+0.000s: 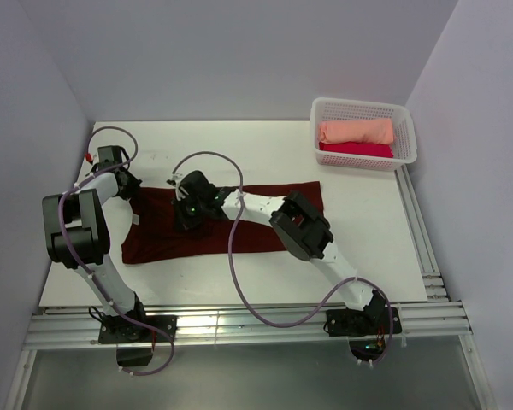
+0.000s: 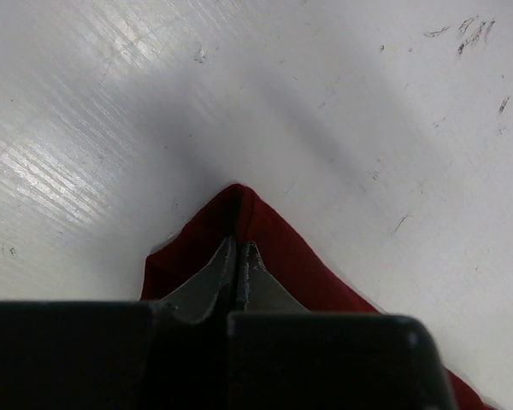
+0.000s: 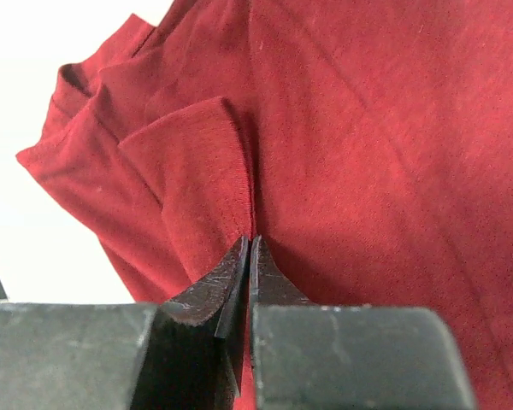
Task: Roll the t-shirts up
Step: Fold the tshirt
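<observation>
On the middle of the white table (image 1: 265, 149), the maroon t-shirt (image 1: 256, 229) lies flat as a long band running left to right, its left end wider than its right. A small pale label (image 1: 135, 219) shows at the left edge.

Left gripper (image 1: 126, 184): at the far-left corner of the band. In the left wrist view its fingers (image 2: 209, 282) are pressed together, with a pointed corner of maroon cloth pinched between them and rising just beyond the tips; bare table lies around that corner.

Right gripper (image 1: 189, 210): over the left part of the band, to the right of the left gripper and apart from it. In the right wrist view its fingers (image 3: 218, 286) are clamped together on a raised fold of cloth at a stitched hem; rumpled folds lie to the left of the tips and smooth cloth to the right.

Far right: a white mesh basket (image 1: 408, 128) holds a rolled peach t-shirt (image 1: 355, 131) on the far side and a rolled crimson t-shirt (image 1: 357, 149) on the near side, touching each other and well apart from the maroon one.
</observation>
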`<action>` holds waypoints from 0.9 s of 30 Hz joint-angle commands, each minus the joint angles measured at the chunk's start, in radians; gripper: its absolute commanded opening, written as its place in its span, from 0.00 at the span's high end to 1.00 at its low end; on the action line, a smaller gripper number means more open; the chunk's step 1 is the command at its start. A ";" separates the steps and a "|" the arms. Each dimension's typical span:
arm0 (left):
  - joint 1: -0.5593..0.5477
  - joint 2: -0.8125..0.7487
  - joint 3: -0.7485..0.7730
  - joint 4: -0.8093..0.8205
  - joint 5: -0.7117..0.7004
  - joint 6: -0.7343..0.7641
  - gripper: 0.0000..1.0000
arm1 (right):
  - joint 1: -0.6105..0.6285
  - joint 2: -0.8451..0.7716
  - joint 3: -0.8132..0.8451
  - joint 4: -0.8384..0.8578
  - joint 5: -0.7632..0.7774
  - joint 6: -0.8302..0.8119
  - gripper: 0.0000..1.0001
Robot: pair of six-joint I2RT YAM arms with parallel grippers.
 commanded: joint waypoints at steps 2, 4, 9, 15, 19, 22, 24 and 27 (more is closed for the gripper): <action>0.008 0.014 0.044 0.004 -0.011 0.015 1.00 | 0.014 -0.124 -0.058 0.045 -0.019 -0.008 0.96; 0.008 0.019 0.045 0.005 -0.010 0.014 1.00 | 0.020 -0.148 -0.088 0.056 -0.026 -0.008 0.96; 0.006 0.022 0.047 0.004 -0.013 0.017 1.00 | 0.040 -0.208 -0.197 0.099 -0.039 0.012 0.96; 0.006 0.024 0.050 0.001 -0.017 0.018 1.00 | 0.075 -0.265 -0.300 0.133 -0.074 0.045 0.91; 0.008 0.022 0.048 -0.001 -0.019 0.020 1.00 | 0.081 -0.293 -0.352 0.180 -0.118 0.041 0.84; 0.008 0.024 0.050 -0.003 -0.019 0.021 1.00 | 0.081 -0.313 -0.365 0.179 -0.141 0.022 0.79; 0.008 0.022 0.050 -0.004 -0.020 0.021 1.00 | 0.081 -0.332 -0.383 0.206 -0.184 0.016 0.68; 0.006 0.024 0.053 -0.007 -0.022 0.023 1.00 | 0.081 -0.357 -0.404 0.239 -0.177 0.028 0.48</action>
